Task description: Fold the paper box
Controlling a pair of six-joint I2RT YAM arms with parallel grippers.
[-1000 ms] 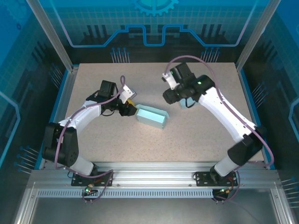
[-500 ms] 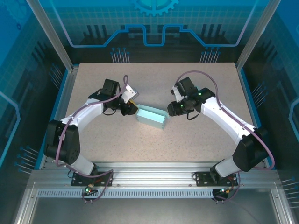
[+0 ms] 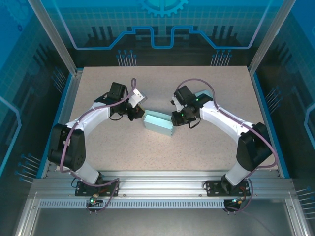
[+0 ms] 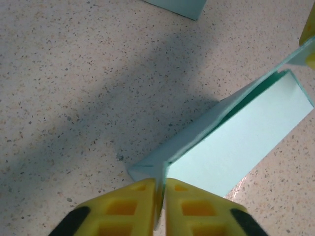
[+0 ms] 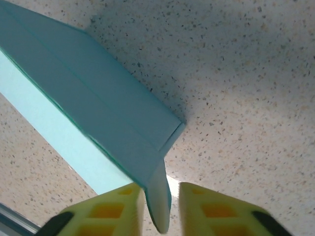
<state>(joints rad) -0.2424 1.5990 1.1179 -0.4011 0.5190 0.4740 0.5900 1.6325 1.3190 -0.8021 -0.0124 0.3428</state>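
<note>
The left gripper (image 4: 160,195) pinches one end flap of the paper box (image 3: 158,123); the right gripper (image 5: 161,204) straddles the opposite flap, its fingers (image 5: 216,209) apart.

The table (image 3: 211,142) is a pale speckled slab with a thin blue edging (image 3: 65,105) down its sides. A flat pale-teal piece (image 3: 206,93) lies on it toward the back right. Aluminium posts (image 3: 51,34) slant up at the corners, holding blue translucent panels; the back panel (image 3: 162,19) carries a gear emblem. A slotted aluminium rail (image 3: 162,184) runs along the near edge.
</note>
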